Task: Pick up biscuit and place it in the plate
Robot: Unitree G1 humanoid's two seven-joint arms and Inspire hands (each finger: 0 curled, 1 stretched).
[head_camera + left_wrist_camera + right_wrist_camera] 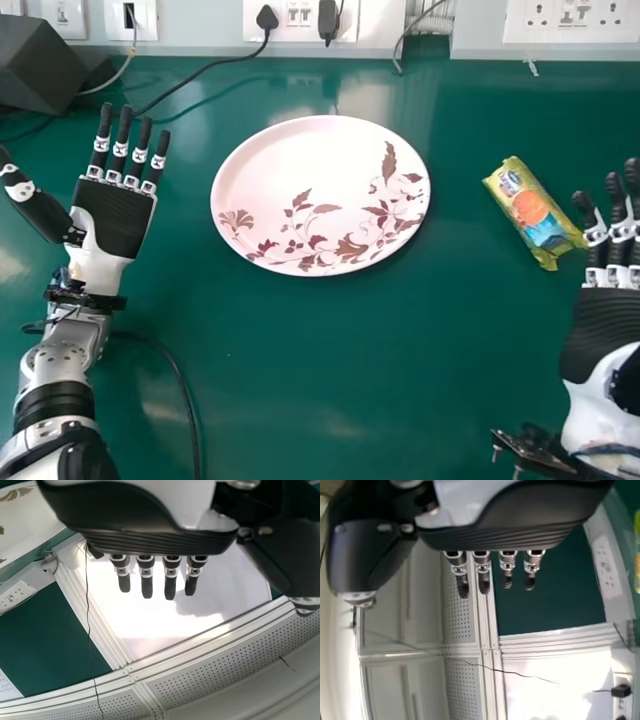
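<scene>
Yellow-wrapped, the biscuit lies between the plate and the open, empty right robot hand, probably for easy reach; the left robot hand is likewise released.

- Plate: near the surface's far edge
- Biscuit packet: right of the plate
- Box: left of the plate, by that edge
- Wall sockets: behind that edge

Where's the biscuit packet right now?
In the head view, the biscuit packet lies on the table's right side, between the plate and the right hand.
</scene>
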